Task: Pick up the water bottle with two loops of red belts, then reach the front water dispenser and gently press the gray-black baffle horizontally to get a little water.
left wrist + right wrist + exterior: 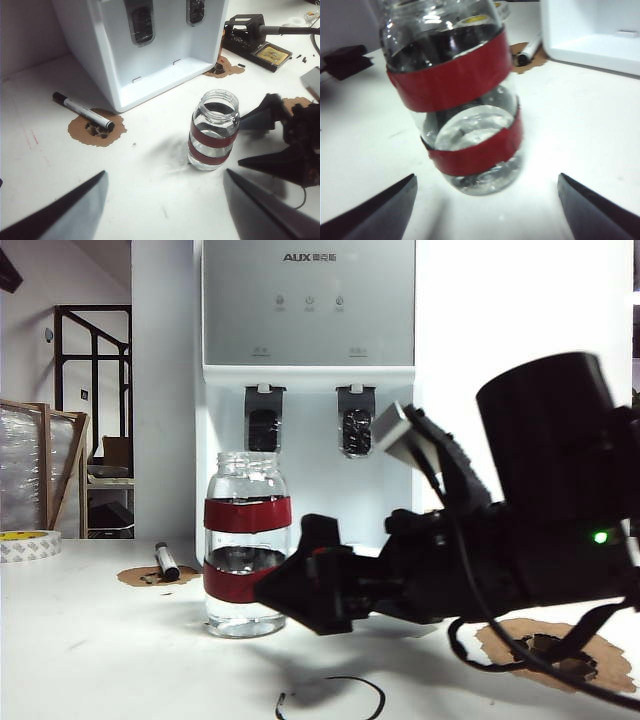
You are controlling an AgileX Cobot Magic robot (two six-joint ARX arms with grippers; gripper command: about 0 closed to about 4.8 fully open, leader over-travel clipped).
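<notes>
The water bottle (247, 540), clear glass with two red bands, stands upright on the white table in front of the water dispenser (310, 300). The gray-black baffle (355, 425) hangs in the dispenser's bay, behind the bottle and to its right. My right gripper (288, 562) is open and low at the bottle's right side. In the right wrist view the bottle (460, 100) stands just ahead of the gripper (486, 179), not between the fingertips. My left gripper (165, 174) is open and empty, hovering apart from the bottle (212, 135).
A smoother left paddle (263, 425) hangs beside the baffle. A black marker (166, 562) lies on a brown scorched patch left of the bottle. A tape roll (25, 543) sits at the far left, a black wire loop (330, 695) near the front, and a soldering station (250, 35) beside the dispenser.
</notes>
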